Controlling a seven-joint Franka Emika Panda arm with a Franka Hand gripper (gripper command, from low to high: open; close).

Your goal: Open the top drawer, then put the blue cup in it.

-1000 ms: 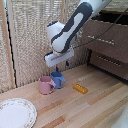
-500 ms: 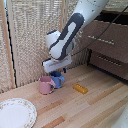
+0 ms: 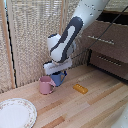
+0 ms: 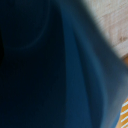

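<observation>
The blue cup (image 3: 59, 79) stands on the wooden table right beside the pink mug (image 3: 46, 85). My gripper (image 3: 58, 71) is down on the cup from above, and its fingers are partly hidden by the white hand and the cup. Dark blue cup surface (image 4: 50, 65) fills almost the whole wrist view, very close and blurred. The top drawer (image 3: 106, 37), dark brown with a thin silver bar handle (image 3: 101, 40), sits at the exterior view's right, with a dark gap above it. I cannot tell how far out it stands.
A small orange block (image 3: 80, 88) lies on the table to the right of the cup. A white plate (image 3: 15, 113) sits at the front left. A lower brown drawer front (image 3: 109, 61) is under the top one. A beige slatted blind (image 3: 30, 35) stands behind.
The arm has dropped and shifted slightly to the exterior view's right, bringing the gripper down onto the blue cup. The cup and the pink mug have not moved.
</observation>
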